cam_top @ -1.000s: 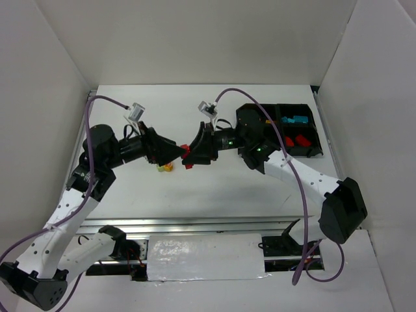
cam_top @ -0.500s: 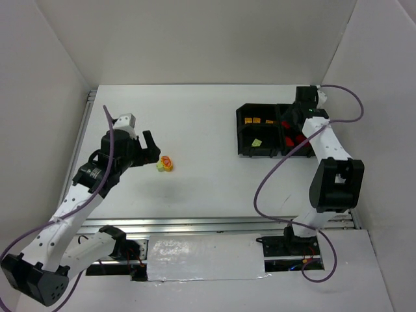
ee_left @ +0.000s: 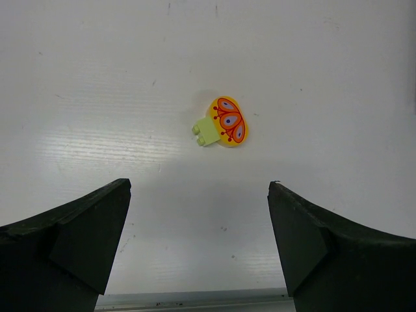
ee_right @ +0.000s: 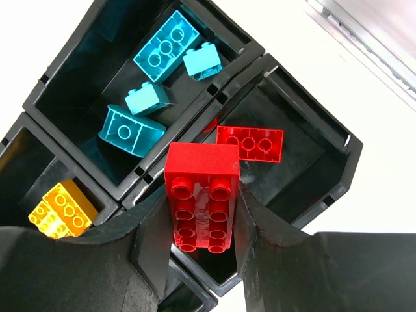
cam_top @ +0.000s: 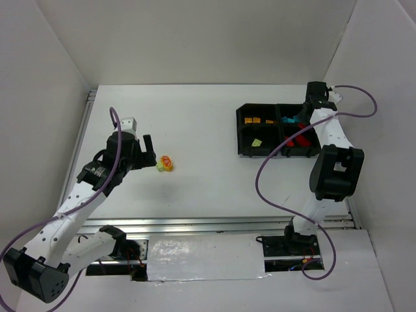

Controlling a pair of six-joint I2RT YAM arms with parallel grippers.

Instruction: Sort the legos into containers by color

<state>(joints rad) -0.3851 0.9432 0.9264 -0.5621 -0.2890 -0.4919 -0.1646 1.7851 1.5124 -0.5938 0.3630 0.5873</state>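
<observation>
A: The red brick (ee_right: pixel 201 195), pinched in the right tool (ee_right: pixel 201 224), hangs over the tray (ee_right: pixel 338 156), above the compartment holding a loose red piece (ee_right: pixel 250 143). I'd release it clear of the divider beside the teal bricks (ee_right: pixel 166 47).

B: The left tool (ee_left: pixel 198 221) gapes wide, well apart from the tray. Ahead of it, on the bench (ee_left: pixel 97 65), a green brick (ee_left: pixel 207 132) touches a butterfly piece (ee_left: pixel 229 121).

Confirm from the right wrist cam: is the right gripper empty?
No: the right gripper clamps a red brick between its fingers, over the black tray.
</observation>
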